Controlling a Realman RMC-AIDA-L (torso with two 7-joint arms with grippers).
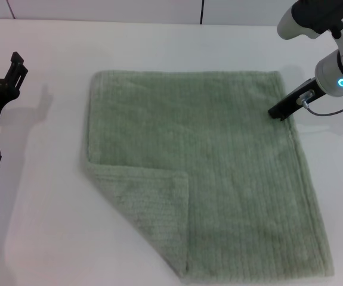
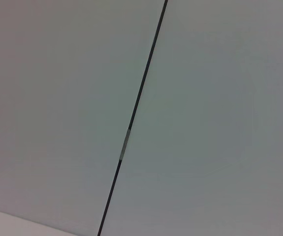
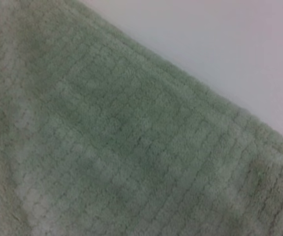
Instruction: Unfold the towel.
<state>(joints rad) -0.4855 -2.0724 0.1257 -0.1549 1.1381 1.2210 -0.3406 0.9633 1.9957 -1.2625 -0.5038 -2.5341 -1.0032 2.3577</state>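
Note:
The pale sage-green towel (image 1: 219,149) lies spread flat on the white table (image 1: 40,226). Its near left corner (image 1: 150,208) is folded over onto the towel as a triangle-like flap. My right gripper (image 1: 280,111) is low at the towel's right edge near the far right corner, touching or just above the hem. The right wrist view shows the towel's ribbed cloth (image 3: 107,142) close up, with its hemmed edge and bare table (image 3: 230,44) beyond. My left gripper (image 1: 17,64) is held up at the far left, well away from the towel.
The left wrist view shows only grey wall panels with a dark seam (image 2: 136,108). A dark seam (image 1: 201,11) also runs down the back wall. A cable (image 1: 332,110) hangs from the right wrist. Bare table surrounds the towel on the left and far sides.

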